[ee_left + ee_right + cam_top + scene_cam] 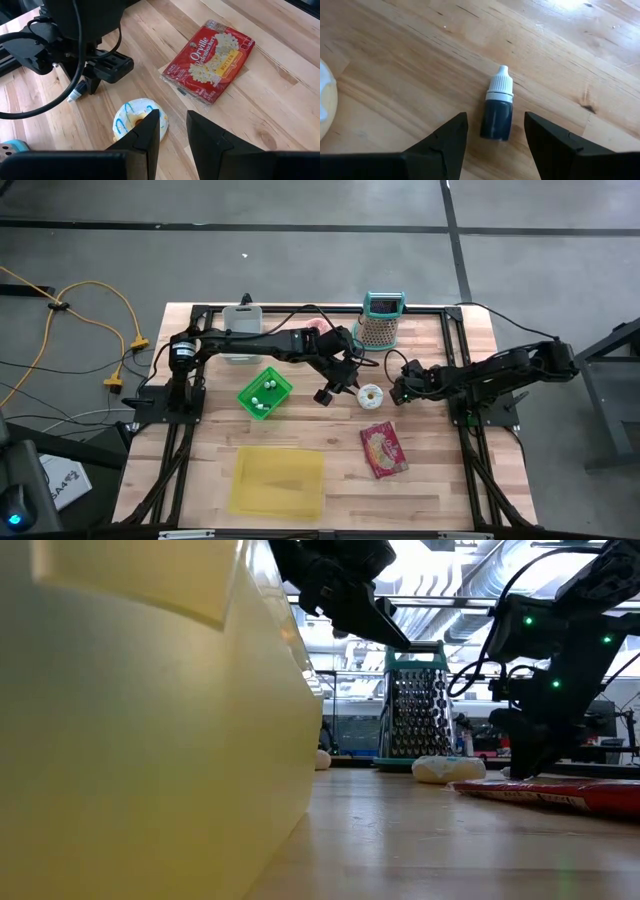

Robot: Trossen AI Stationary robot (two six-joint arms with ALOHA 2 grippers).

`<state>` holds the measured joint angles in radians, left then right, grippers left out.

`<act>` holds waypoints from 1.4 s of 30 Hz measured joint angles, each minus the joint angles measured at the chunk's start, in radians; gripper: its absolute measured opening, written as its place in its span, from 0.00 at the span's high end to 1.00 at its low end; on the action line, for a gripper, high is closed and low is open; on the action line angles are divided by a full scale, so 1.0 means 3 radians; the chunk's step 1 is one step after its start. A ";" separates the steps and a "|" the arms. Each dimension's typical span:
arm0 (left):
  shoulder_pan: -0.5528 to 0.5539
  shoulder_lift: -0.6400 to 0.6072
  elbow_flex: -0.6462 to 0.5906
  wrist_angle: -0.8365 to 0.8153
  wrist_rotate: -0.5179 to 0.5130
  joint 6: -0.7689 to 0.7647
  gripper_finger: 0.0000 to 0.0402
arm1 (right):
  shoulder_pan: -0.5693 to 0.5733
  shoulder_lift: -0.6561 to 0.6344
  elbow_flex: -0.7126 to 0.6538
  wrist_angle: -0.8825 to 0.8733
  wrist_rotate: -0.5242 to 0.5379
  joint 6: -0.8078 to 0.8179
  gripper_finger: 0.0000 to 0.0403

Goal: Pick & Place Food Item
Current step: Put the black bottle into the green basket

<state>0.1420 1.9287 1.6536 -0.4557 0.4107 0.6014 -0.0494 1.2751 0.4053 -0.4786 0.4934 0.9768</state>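
My left gripper (330, 392) hangs above the middle of the tabletop (440, 480), jaws partly apart and holding nothing, with the donut (371, 395) lying flat on the wood just to its right. From my left wrist the donut (137, 121) sits just beyond my fingertips (152, 122), partly hidden behind one of them, white icing with blue and yellow streaks showing. My right gripper (397, 392) is down close to the wood just right of the donut, jaws about half open and empty. Its wrist view shows what the overhead view does not: a small dark dropper bottle (497, 111) with a white cap lying on its side between my two right fingers (447, 137), untouched by either; the donut's white edge (326, 100) just enters that picture. The left wrist view also catches that bottle's white tip (77, 93) under my right gripper (92, 80), and lets me read the red popcorn bag (210, 62), which lies nearer than the donut and a little to the right. From overhead I see a green basket (264, 392) to the left of my left gripper, a yellow tray (277, 480) at the near left, a grater (380, 320) at the far edge and a gray container (241, 318) far left. The table-level view shows the donut (448, 769) resting in front of the grater (415, 710), and my left gripper (385, 625) well above the wood.
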 joint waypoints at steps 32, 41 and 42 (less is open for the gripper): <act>0.0000 0.0000 0.0001 0.0000 -0.0001 0.0000 0.77 | 0.0011 0.0001 -0.0001 0.0006 -0.0083 0.0074 0.80; -0.0001 0.0000 0.0001 0.0000 -0.0001 0.0001 0.77 | 0.0013 0.0001 -0.0001 0.0004 -0.0083 0.0071 0.80; -0.0001 0.0000 0.0001 0.0000 0.0000 0.0001 0.77 | 0.0014 0.0001 -0.0001 0.0004 -0.0083 0.0058 0.81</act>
<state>0.1418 1.9285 1.6539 -0.4557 0.4106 0.6018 -0.0451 1.2755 0.4049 -0.4774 0.4686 0.9942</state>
